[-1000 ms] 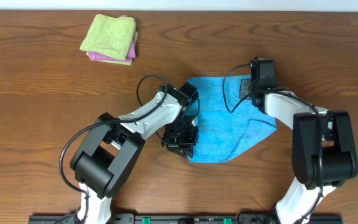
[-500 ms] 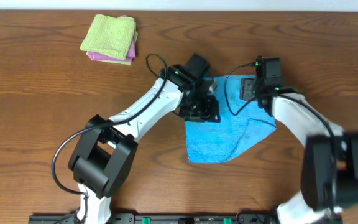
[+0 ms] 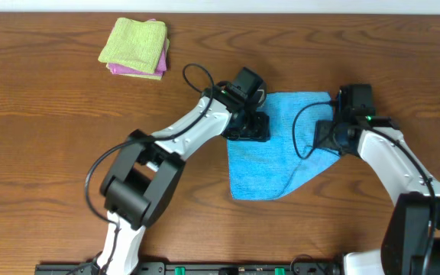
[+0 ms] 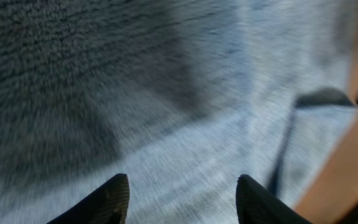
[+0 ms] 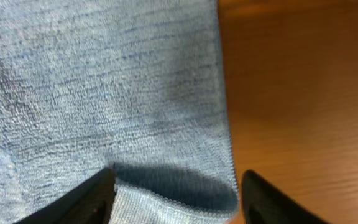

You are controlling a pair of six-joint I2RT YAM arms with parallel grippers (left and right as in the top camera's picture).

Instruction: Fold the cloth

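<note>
Left wrist: left end effector (image 4: 182, 196) spread, empty — seemingly just above the cloth (image 4: 166, 93) — right end effector (image 5: 178, 196) likewise.

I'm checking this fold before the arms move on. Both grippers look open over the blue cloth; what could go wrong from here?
The cloth lies skewed, one edge running diagonally, so another fold may lock in the misalignment. The right arm's cable loops over it and might drag it. The left gripper hovers close over the pile; a fingertip could snag.
</note>
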